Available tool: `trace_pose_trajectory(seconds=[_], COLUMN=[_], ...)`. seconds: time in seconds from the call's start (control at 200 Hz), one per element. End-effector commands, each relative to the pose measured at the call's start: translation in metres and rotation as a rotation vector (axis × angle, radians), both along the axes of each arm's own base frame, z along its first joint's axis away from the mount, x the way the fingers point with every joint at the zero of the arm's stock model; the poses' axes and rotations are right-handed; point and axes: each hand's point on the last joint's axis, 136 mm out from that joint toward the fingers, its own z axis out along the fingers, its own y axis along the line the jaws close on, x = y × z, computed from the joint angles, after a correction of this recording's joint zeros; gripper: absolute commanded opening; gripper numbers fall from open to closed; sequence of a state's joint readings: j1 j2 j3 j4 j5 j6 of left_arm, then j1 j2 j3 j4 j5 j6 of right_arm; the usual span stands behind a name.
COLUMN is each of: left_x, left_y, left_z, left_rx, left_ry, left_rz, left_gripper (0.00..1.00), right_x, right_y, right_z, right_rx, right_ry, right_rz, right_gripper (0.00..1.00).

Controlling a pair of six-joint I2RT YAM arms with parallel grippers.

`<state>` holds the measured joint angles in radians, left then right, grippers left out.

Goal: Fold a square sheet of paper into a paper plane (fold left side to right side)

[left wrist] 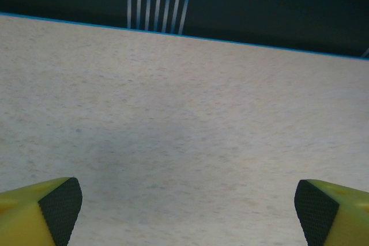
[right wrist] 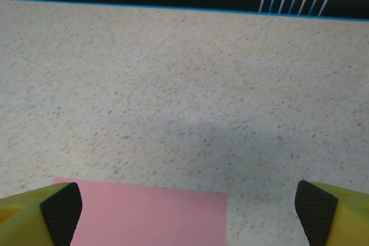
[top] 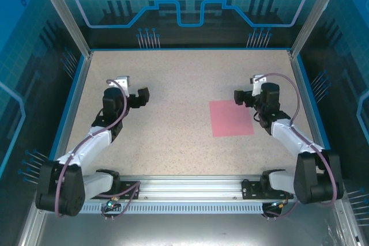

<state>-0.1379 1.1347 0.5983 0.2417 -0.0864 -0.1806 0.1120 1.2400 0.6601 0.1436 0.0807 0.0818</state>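
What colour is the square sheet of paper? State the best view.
Plain pink, unpatterned. The square sheet of paper shows best in the top external view.

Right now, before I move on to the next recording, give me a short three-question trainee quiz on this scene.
1. True or false: the square sheet of paper lies flat on the right half of the table.
2. Whose jaws are nearer the sheet? A) left arm B) right arm
3. Fill in: the jaws of both arms stand ___ (open or shut).
Key: 1 true; 2 B; 3 open.
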Motion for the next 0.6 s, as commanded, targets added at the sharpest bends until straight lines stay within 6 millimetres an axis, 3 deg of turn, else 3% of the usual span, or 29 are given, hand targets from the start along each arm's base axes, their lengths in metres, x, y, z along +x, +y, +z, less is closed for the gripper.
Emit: trace_pose_trajectory(seconds=[0.0,0.125,0.285,0.45,0.595], left_x=[-0.031,-0.047,-0.052,-0.052,-0.054], left_y=[-0.025,-0.057,-0.073,-0.077,-0.076], left_z=[-0.035,-0.050,-0.059,-0.064,-0.065], left_rx=[-0.145,-0.200,-0.181,-0.186,-0.179], left_ry=[0.262,0.362,0.430,0.454,0.460], left_rz=[0.000,-0.049,-0.071,-0.070,-0.068], left_gripper=[0.99,0.99,0.99,0.99,0.99], right_x=[-0.046,-0.074,-0.093,-0.094,-0.091], right_y=[0.017,0.046,0.069,0.066,0.064], right_z=[-0.045,-0.068,-0.102,-0.133,-0.145], right_rx=[-0.012,0.025,0.036,-0.098,-0.127], right_ry=[0.300,0.455,0.617,0.757,0.774], right_rz=[0.009,0.032,-0.007,-0.079,-0.114], right_gripper=[0.99,0.99,0.99,0.99,0.99])
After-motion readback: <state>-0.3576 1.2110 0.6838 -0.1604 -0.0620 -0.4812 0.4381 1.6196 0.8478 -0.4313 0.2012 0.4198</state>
